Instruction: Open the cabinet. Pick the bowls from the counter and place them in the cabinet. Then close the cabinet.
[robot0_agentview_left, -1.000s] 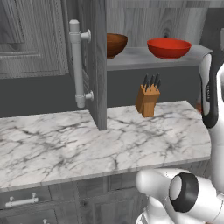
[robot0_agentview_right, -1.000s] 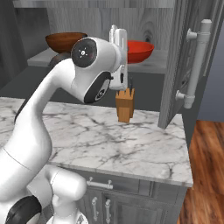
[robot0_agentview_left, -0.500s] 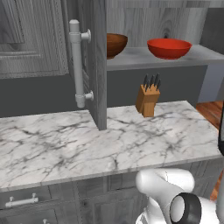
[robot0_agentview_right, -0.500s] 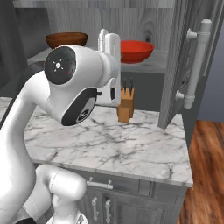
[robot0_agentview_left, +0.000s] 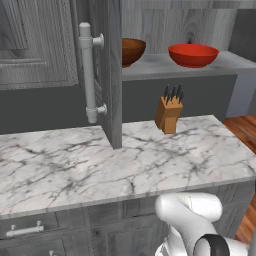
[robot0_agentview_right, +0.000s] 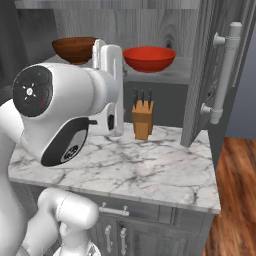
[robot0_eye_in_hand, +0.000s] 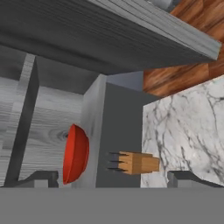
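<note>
Two round bowls (robot0_agentview_left: 193, 54), glossy red, wood | shelf (robot0_agentview_left: 150, 67) grey, seemingly matte

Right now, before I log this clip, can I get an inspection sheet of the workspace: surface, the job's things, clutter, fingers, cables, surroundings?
Surface: white marble counter, veined, carrying one knife block.
Job's things: red bowl and brown wooden bowl both sit upright on the cabinet shelf, apart from each other; cabinet door stands open, as does the opposite door.
Clutter: tan knife block at the back of the counter, below the shelf.
Fingers: gripper open, holding nothing, pointed toward the red bowl and knife block.
Cables: nothing seen.
Surroundings: grey base cabinets under the counter; wood floor to the right.
</note>
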